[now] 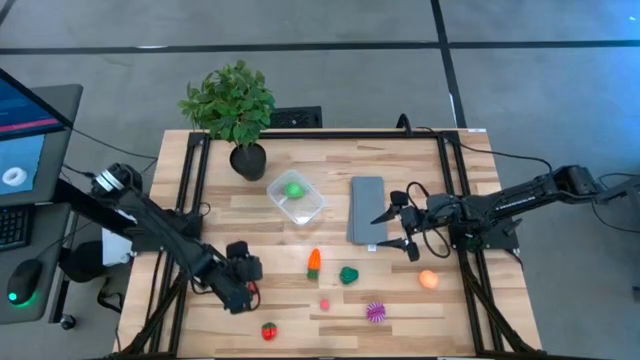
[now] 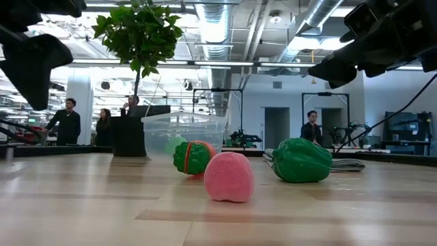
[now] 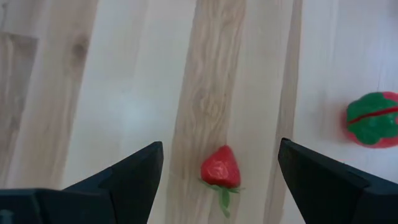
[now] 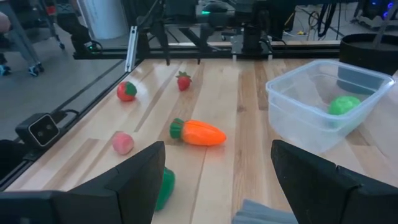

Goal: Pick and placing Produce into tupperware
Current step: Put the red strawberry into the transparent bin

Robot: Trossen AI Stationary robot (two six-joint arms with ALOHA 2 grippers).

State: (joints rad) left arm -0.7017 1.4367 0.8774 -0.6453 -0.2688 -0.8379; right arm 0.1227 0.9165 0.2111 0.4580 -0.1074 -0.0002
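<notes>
The clear tupperware (image 1: 297, 199) (image 4: 320, 102) stands on the table with the green ball (image 1: 294, 188) (image 4: 343, 104) inside. On the wood lie the orange carrot (image 1: 314, 263) (image 4: 199, 132), dark green piece (image 1: 348, 275) (image 2: 302, 160), orange ball (image 1: 428, 279), pink piece (image 1: 325, 303) (image 2: 229, 176), spiky purple ball (image 1: 375, 311), a red-and-green piece (image 1: 268, 331) (image 3: 373, 118) and a red strawberry (image 3: 221, 168). My left gripper (image 1: 248, 290) (image 3: 219, 144) hovers open above the strawberry. My right gripper (image 1: 381, 232) (image 4: 217, 145) is open over the grey slab's near end, pointing toward the table's left.
A flat grey slab (image 1: 366, 208) lies right of the tupperware. A leafy potted plant (image 1: 232, 105) in a black pot (image 1: 248, 160) stands at the far edge. Black frame rails (image 1: 190, 190) run along the table's left and right sides. People stand in the room beyond.
</notes>
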